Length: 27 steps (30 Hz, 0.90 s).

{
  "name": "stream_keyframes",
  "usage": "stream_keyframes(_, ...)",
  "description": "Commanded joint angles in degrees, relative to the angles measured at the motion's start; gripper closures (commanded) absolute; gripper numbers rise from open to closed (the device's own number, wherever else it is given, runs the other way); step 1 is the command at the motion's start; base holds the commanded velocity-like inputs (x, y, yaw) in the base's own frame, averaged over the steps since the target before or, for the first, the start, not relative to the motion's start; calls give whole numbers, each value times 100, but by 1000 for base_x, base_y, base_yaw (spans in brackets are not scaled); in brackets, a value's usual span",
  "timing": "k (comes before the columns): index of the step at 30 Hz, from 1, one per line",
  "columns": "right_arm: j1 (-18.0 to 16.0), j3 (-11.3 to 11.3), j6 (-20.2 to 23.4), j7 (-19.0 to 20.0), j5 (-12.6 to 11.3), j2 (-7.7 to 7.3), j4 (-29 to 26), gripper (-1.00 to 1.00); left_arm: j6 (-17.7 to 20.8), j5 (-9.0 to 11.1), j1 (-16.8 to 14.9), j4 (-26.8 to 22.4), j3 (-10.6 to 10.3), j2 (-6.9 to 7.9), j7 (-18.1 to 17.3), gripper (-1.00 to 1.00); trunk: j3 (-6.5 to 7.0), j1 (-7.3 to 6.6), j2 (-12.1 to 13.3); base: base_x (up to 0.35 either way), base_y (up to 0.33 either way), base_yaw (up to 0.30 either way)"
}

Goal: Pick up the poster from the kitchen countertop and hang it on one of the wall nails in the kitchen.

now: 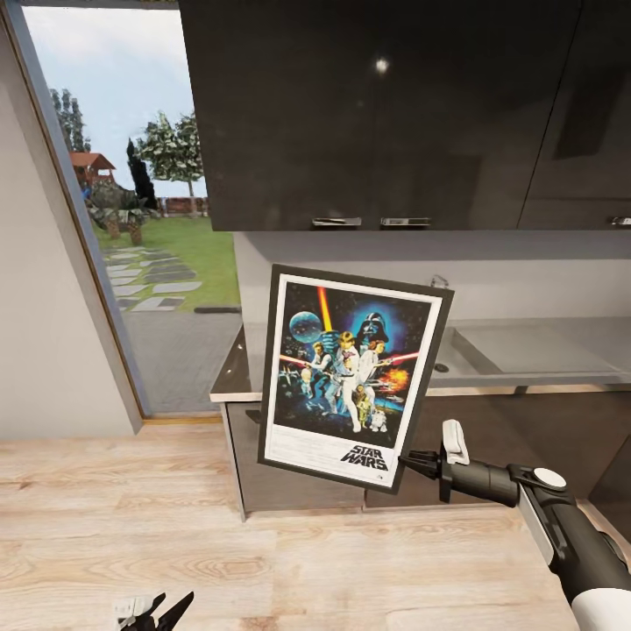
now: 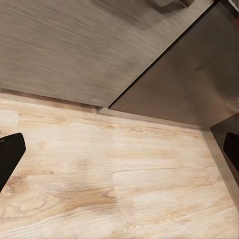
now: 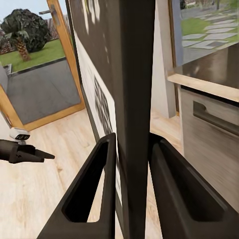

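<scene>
In front of countertop (image 1: 526, 386) | right end effector (image 1: 405, 461) pinching poster (image 1: 355, 372) | left end effector (image 1: 153, 611) spread

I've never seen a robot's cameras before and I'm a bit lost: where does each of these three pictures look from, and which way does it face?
Head view: from the head, forward and down at the poster, countertop and wooden floor; right gripper pinches the poster's lower corner.
Left wrist view: down at floor and cabinet; dark fingertips at the sides.
Right wrist view: along two fingers clamping the poster's edge.
Shared: right wrist and head views both show the left gripper.
</scene>
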Motion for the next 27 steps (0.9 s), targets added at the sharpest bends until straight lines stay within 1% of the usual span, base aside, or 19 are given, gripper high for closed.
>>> stream_keyframes(1,-5,-5,84,40,-22,-1,2,100,-28,11,-5,5,-13,1,-13,-100,-11,4,-12,0,0,0)
stream_keyframes(13,-5,-8,84,40,-24,-1,2,100,-28,11,-5,5,-12,1,-13,-100,-11,4,-12,0,0,6)
stream_keyframes(19,-5,-2,76,36,-13,-1,-35,100,-27,11,-5,5,-12,1,-13,-100,-11,4,-12,3,14,209)
stream_keyframes(27,-5,8,75,32,0,-1,-99,100,-21,11,-5,5,-12,1,-13,-100,-11,4,-12,56,217,280)
